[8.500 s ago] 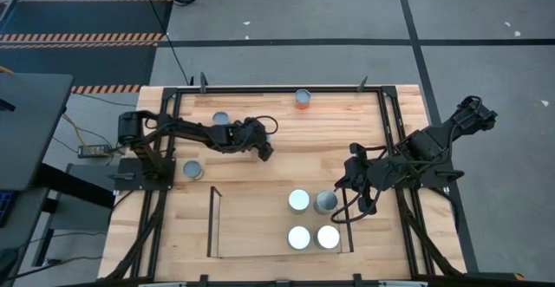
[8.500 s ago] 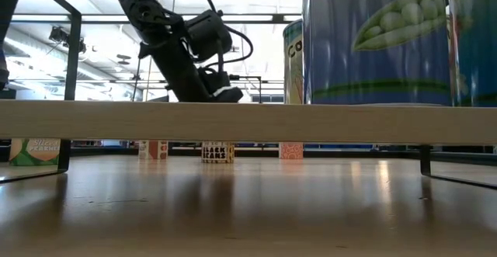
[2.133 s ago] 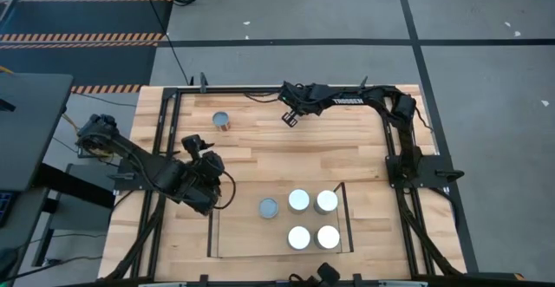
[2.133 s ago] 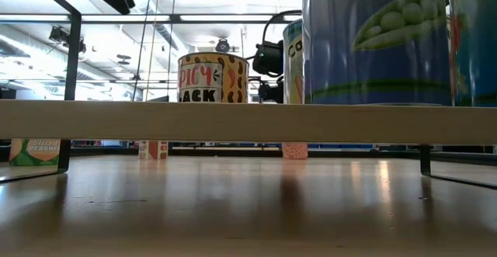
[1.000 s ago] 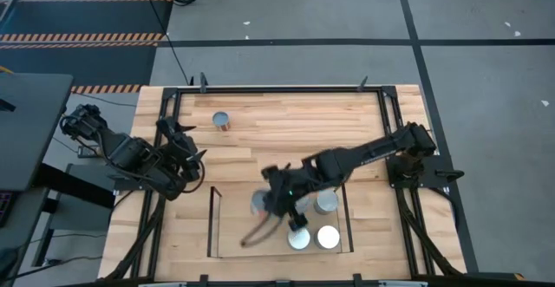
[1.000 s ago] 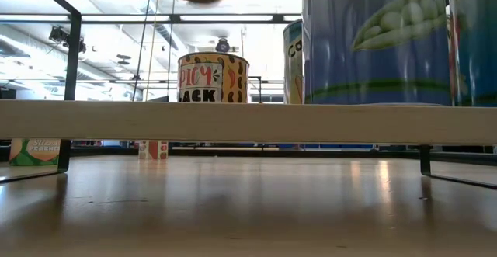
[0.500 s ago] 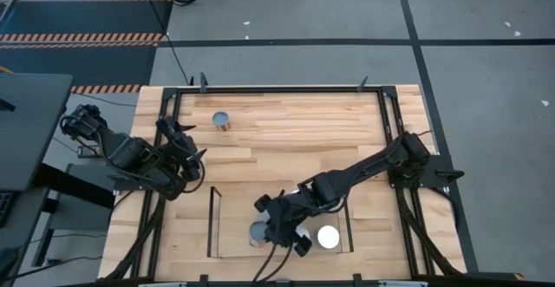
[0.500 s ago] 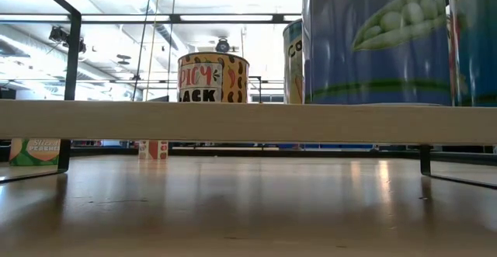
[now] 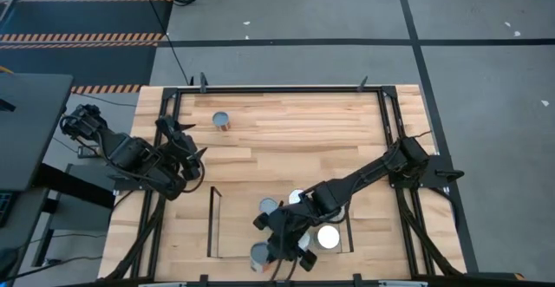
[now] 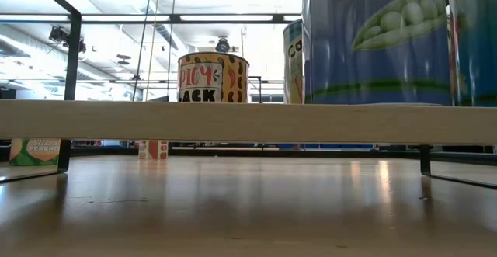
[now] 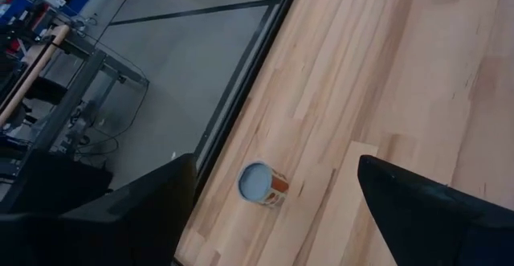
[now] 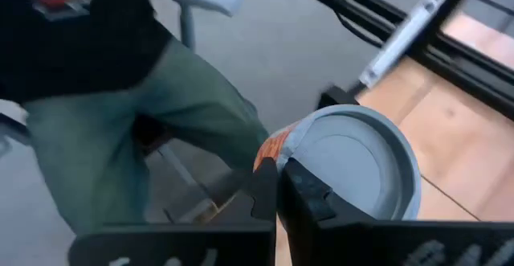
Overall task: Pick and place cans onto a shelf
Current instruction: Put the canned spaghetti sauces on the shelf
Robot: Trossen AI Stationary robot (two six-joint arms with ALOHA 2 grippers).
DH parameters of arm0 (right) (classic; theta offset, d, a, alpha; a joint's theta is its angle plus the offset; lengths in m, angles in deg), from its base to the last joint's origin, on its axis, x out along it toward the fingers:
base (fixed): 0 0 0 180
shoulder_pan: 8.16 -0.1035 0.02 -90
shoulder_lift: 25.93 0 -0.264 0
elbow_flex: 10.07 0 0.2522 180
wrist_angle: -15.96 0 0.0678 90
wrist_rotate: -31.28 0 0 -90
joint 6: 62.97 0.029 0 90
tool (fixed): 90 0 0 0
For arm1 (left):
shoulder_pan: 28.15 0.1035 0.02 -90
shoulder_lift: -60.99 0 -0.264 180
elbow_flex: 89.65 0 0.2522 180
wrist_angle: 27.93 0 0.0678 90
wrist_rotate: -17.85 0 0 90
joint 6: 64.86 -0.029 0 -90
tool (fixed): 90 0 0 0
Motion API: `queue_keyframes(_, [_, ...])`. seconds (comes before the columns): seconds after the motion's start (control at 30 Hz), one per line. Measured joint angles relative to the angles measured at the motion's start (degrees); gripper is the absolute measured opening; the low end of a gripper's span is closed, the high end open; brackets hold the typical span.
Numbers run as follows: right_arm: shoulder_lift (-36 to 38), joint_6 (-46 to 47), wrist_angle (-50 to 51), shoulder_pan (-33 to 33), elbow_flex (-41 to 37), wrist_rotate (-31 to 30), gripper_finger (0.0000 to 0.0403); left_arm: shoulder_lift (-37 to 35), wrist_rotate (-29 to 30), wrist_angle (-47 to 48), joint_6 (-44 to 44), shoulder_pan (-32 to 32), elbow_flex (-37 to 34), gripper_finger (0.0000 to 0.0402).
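Observation:
My right gripper (image 9: pixel 279 240) reaches over the shelf (image 9: pixel 214 226) to its near edge and is shut on a can with a grey top and an orange side (image 9: pixel 260 252) (image 12: pixel 353 165). Other cans stand on the shelf: one grey-topped (image 9: pixel 269 206), three white-topped (image 9: pixel 328 237) (image 9: pixel 297 197); my right arm hides more of it. The low view shows a yellow can (image 10: pixel 212 77) and a blue pea can (image 10: pixel 373 39) on the shelf board (image 10: pixel 248 121). A lone orange-sided can (image 9: pixel 223 120) (image 11: pixel 261 184) stands on its base at the table's far left. My left gripper (image 9: pixel 186 153) is open and empty at the left edge. My right gripper holds the can by its top rim (image 12: pixel 277 149); one dark finger (image 12: pixel 301 194) lies inside the rim, the other outside. The fingers come from the table's right and far side. The top faces up; whether the base rests on the shelf, I cannot tell.
A black frame (image 9: pixel 260 88) edges the table. A person in green trousers (image 12: pixel 144 129) sits beyond the table's near edge. Bare wood lies between the lone can and the shelf (image 9: pixel 295 148).
My right gripper has carried the grey-topped can from the table's far side toward the table's near edge, to the shelf's near rim, keeping it top up. The cans on the shelf have been joined by another grey-topped one.

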Motion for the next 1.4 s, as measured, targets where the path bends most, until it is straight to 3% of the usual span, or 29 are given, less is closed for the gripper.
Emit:
queue_keyframes(0.2, [-0.72, 2.26, -8.53, -1.72, 0.11, -0.17, 0.0009, 0.00, 0.03, -0.03, 0.05, 0.00, 0.00, 0.0352])
queue_keyframes(0.33, [-2.92, 5.25, -8.99, -1.93, 0.89, -2.66, 0.0009, 0.00, -0.21, -0.09, 0.08, -0.02, 0.00, 0.0352])
queue_keyframes(0.47, [-6.31, 7.88, -4.09, -1.82, 6.54, -5.63, 0.0009, 0.03, -0.98, -0.10, 0.29, -0.04, 0.00, 0.0352])
queue_keyframes(0.77, [-12.22, 15.24, 18.97, -2.61, 23.27, -13.20, 0.0009, 0.00, -1.36, 0.15, 1.33, -0.07, 0.00, 0.0352])
queue_keyframes(1.13, [-12.28, 21.39, 25.91, -2.57, 20.63, -17.93, 0.0009, 0.00, -1.50, 0.12, 1.58, -0.05, 0.00, 0.0352])
queue_keyframes(1.4, [-12.28, 21.83, 24.46, -1.62, 15.53, -17.95, 0.0009, 0.00, -1.50, 0.11, 1.58, -0.05, 0.00, 0.0352])
